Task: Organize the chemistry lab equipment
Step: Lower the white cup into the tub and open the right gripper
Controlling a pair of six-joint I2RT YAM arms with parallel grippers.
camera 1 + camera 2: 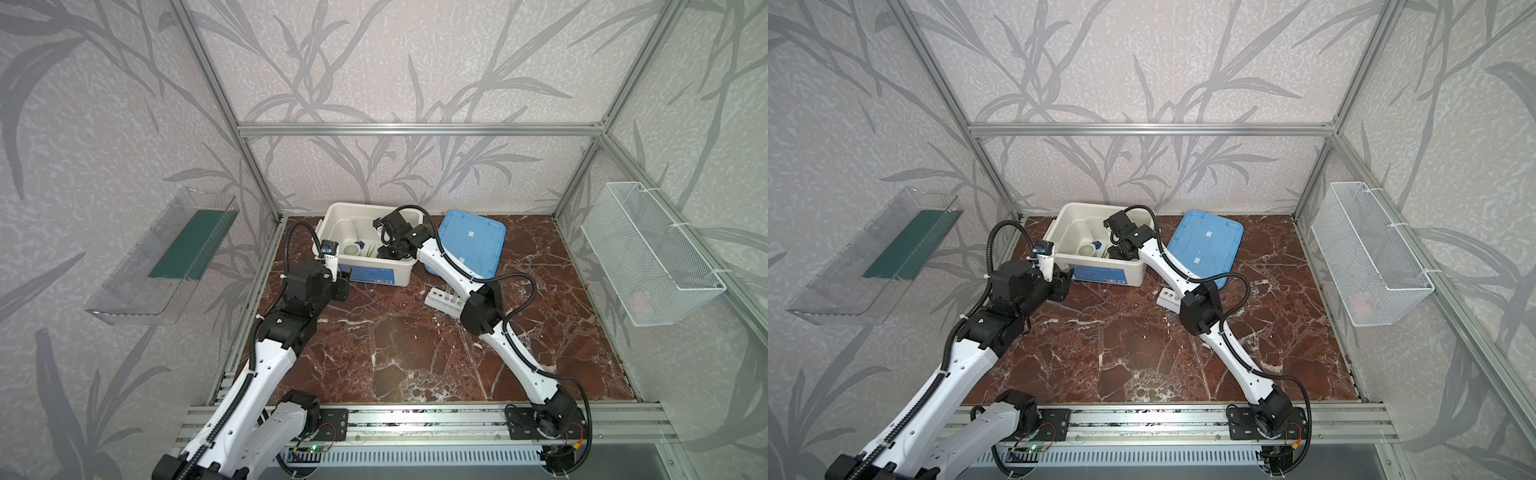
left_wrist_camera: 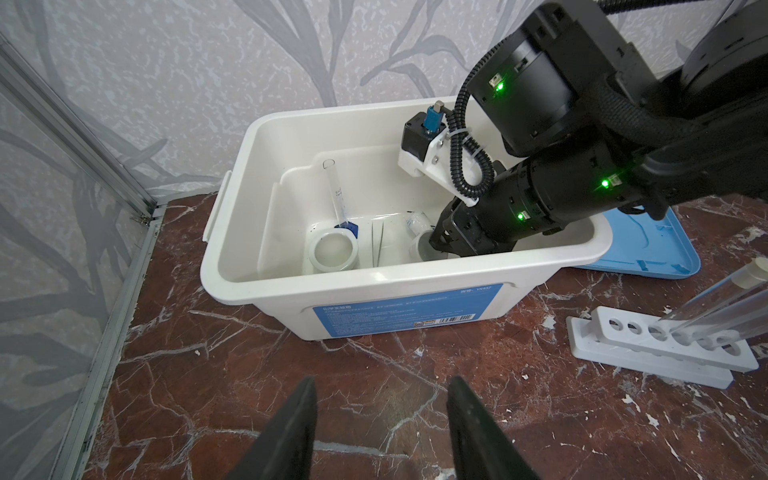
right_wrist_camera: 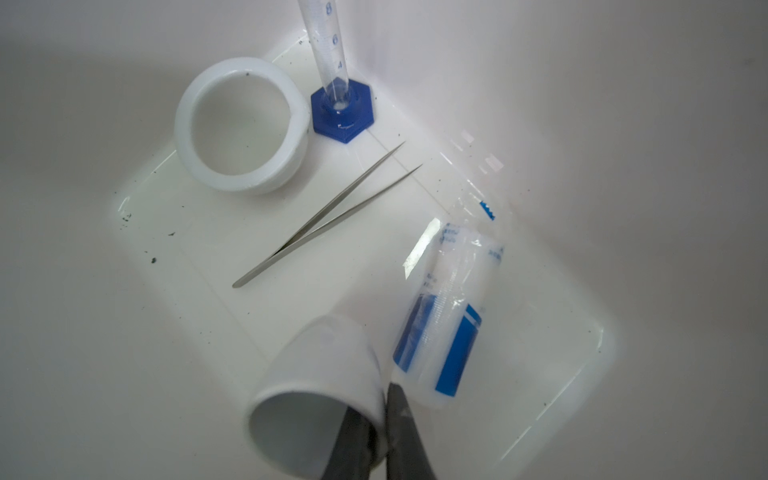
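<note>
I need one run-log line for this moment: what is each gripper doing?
right gripper: shut on white ceramic cup rim, inside white bin | left gripper: open, empty, outside bin

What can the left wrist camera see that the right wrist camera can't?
Only the left wrist camera: the rack with tubes, the blue lid, the blue label on the outside of the bin, and the open left tool.
Only the right wrist camera: the right tool pinching the wall of the tipped cup.
Both: the upright cup, the measuring cylinder and the tweezers, all inside the bin.
</note>
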